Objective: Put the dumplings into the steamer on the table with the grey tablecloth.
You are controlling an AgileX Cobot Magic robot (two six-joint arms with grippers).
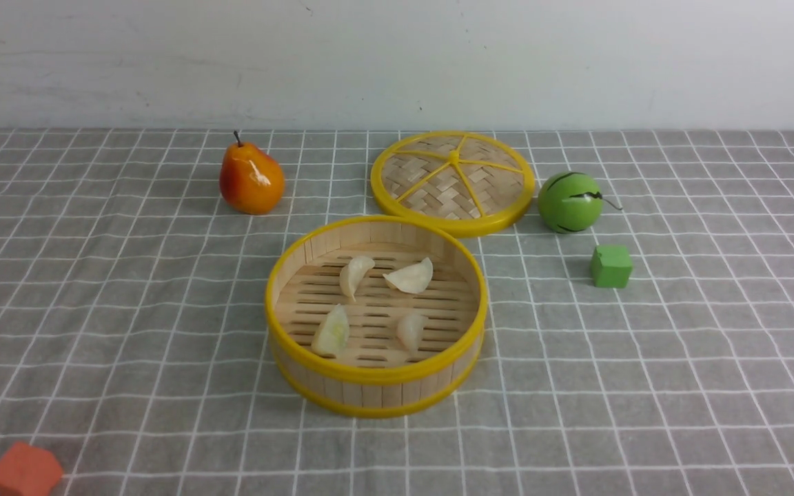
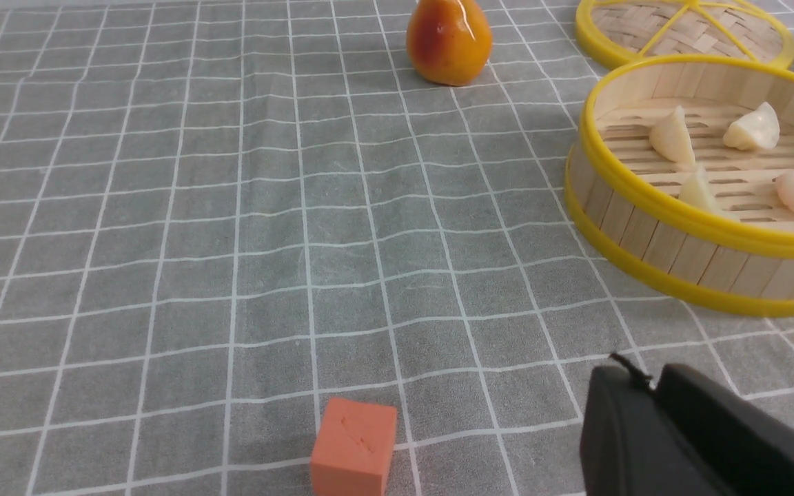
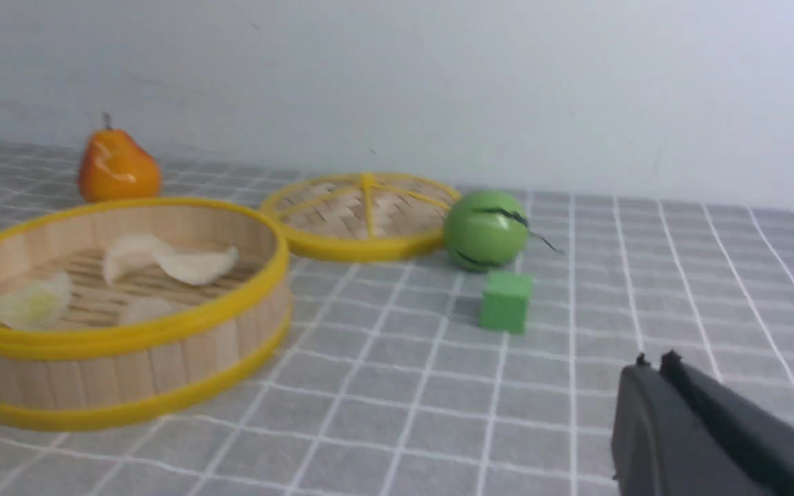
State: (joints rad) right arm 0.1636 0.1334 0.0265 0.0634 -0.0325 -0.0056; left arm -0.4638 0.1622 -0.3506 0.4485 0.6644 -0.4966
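The steamer stands in the middle of the grey tablecloth, a round bamboo basket with yellow rims. Several dumplings lie on its slatted floor: one at the back left, one at the back right, a pale green one at the front left, one at the front right. The steamer also shows in the left wrist view and the right wrist view. My left gripper and my right gripper are shut and empty, away from the steamer. Neither shows in the front view.
The flat woven lid lies behind the steamer. An orange-red pear stands at the back left, a green ball at the back right, a green cube in front of it, an orange cube at the front left.
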